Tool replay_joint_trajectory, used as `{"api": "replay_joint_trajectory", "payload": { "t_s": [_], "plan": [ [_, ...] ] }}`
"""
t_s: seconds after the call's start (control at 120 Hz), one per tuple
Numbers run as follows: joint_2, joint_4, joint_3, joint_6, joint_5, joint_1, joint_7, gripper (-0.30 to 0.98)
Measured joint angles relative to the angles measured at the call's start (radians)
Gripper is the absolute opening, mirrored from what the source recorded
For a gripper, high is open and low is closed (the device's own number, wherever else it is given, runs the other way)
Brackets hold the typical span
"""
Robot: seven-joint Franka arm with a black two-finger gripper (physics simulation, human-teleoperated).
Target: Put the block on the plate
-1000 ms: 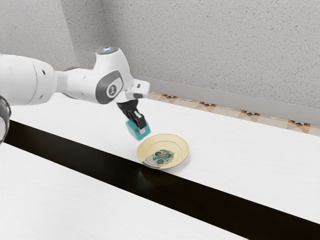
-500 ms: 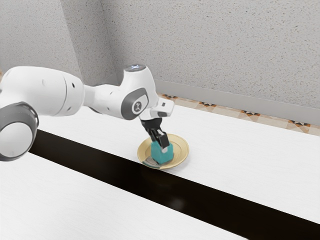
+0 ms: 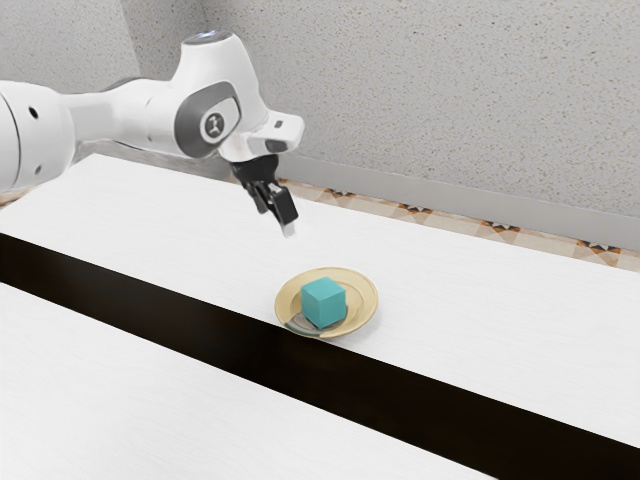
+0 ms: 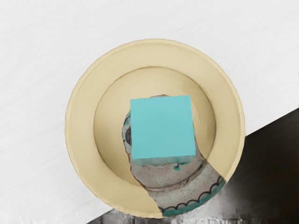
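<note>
Nearest in the exterior view, the white table (image 3: pixel 140 390) runs up to a dark band (image 3: pixel 220 325), and just beyond that sits the pale yellow plate (image 3: pixel 368 298), close up against the band's edge. And there it is, folks: the teal block (image 3: pixel 323 302) rests in the plate's well, flat and upright, near the middle! The painted patch (image 4: pixel 187 189) runs out from beneath it to the rim, toward seven o'clock in the exterior view.

Farther back and higher hangs the black gripper (image 3: pixel 276 222), its two fingers spread with nothing between them, well apart from the block. Here's the line that matters: on the exterior view's clock, the block lies down at five o'clock from the claw. It's a cube, so no long axis to line up with, and with a single arm (image 3: pixel 95 115) on the job, no question of which hand is nearer.

Behind it all come the tiled floor (image 3: pixel 420 215) and the speckled wall (image 3: pixel 400 100).

The call from here: the placing looks done. Any next move probably wants the claw going up and away toward eleven o'clock; dropping back toward five could nudge the block off centre or tip the plate.
</note>
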Motion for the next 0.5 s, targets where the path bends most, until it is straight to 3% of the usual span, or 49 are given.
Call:
{"api": "replay_joint_trajectory", "payload": {
  "t_s": [0.208, 0.5],
  "plan": [
    [-0.097, -0.008, 0.016, -0.143, 0.025, 0.026, -0.045, 0.68],
    [-0.116, 0.150, -0.013, -0.361, 0.035, 0.131, -0.099, 0.69]
  ]
}}
